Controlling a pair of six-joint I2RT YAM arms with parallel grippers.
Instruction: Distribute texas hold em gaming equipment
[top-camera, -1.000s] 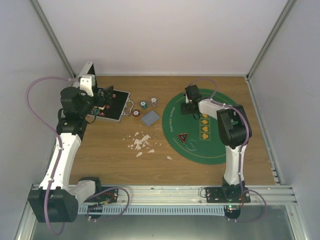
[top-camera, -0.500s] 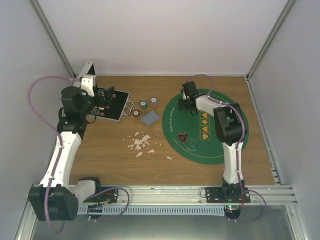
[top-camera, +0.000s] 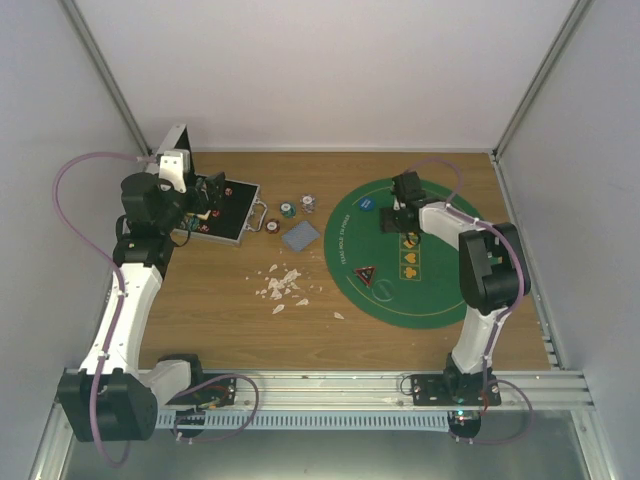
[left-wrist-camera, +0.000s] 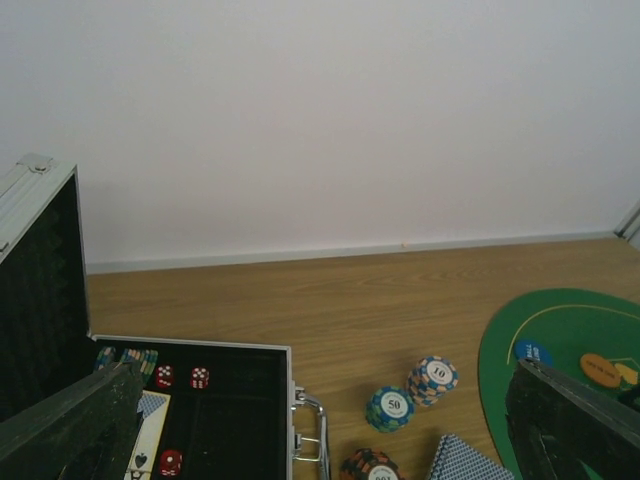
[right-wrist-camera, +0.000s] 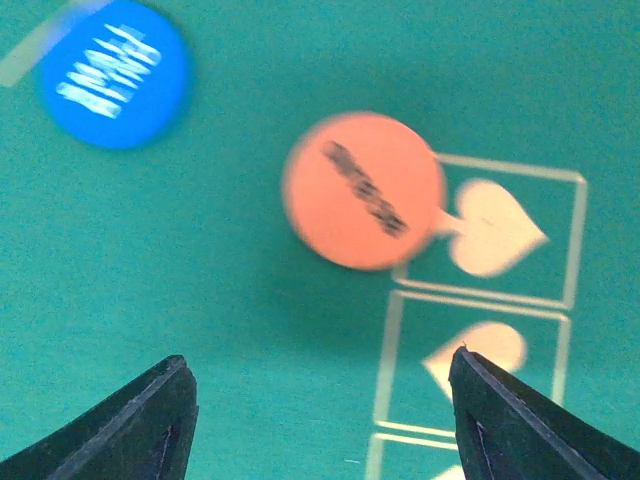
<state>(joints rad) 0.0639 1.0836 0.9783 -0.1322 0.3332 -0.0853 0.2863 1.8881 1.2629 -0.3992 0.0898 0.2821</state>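
Three stacks of poker chips (left-wrist-camera: 432, 379) (left-wrist-camera: 389, 407) (left-wrist-camera: 368, 467) stand on the wood beside a grey-blue pile of playing cards (top-camera: 300, 236). The blue button (right-wrist-camera: 113, 73) and orange button (right-wrist-camera: 363, 190) lie on the green mat (top-camera: 400, 300). The red-black triangular token (top-camera: 366, 273) lies lower on the mat. My right gripper (right-wrist-camera: 320, 360) hovers open just short of the orange button, nothing between its fingers. Above the open case (top-camera: 225, 225), my left gripper (left-wrist-camera: 325, 370) is open and empty.
The case holds red dice (left-wrist-camera: 199, 377), cards and some chips. White crumbled scraps (top-camera: 280, 285) lie on the wood in front of the cards. The case lid (left-wrist-camera: 40, 290) stands upright at the left. Walls close in the table at the back and sides.
My right gripper has opened wider and shifted right over the mat, and the blue button now shows on the mat to its left. The left arm has barely moved.
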